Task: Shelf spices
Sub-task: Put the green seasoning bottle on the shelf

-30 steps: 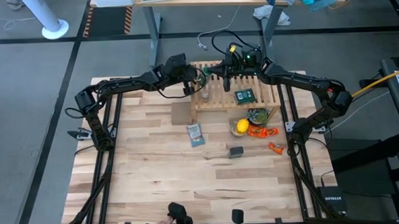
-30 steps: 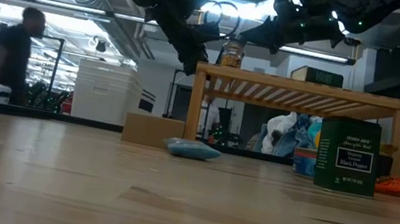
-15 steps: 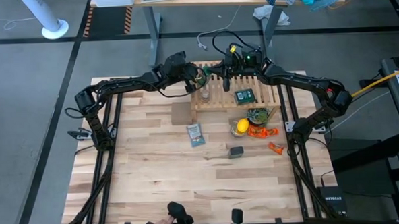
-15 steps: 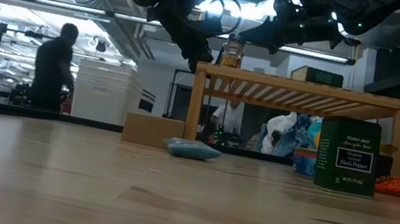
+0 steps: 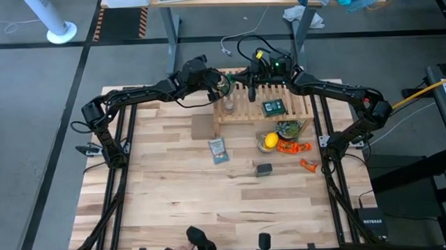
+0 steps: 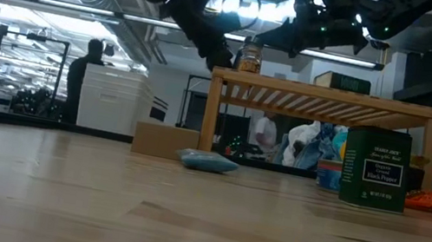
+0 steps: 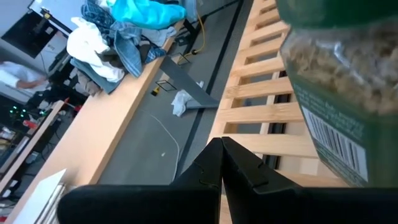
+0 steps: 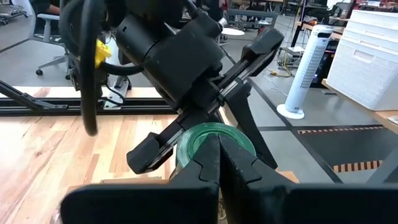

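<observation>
From above, the left gripper (image 5: 216,81) is at the far left corner of the shelf (image 5: 299,99), right beside the green bottle (image 5: 223,85). The right gripper (image 5: 251,82) hangs over the far edge of the shelf. A glass jar (image 5: 228,106) stands and a green-labelled tin (image 5: 273,106) lies flat on the slats. The other tin (image 5: 264,169) is on the table, well apart from the shelf.

From table height, that tin reads "Organic" and "Black Pepper". The top line looks like Trader Joe's, but it is too small to be sure. The jar stands upright on the shelf's left end.

In the left wrist view, the fingers are pressed together with nothing between them. The bottle is very close, above the slats. I cannot tell if they touch. It shows dried herbs and a barcode, with no readable words.

In the right wrist view, the fingers are also clenched and empty, in front of the bottle's green lid.

I judge the bottle light, stiff and smooth, so it can tip between the slats. The best hold is across the body, under the lid. The jar is fragile.
</observation>
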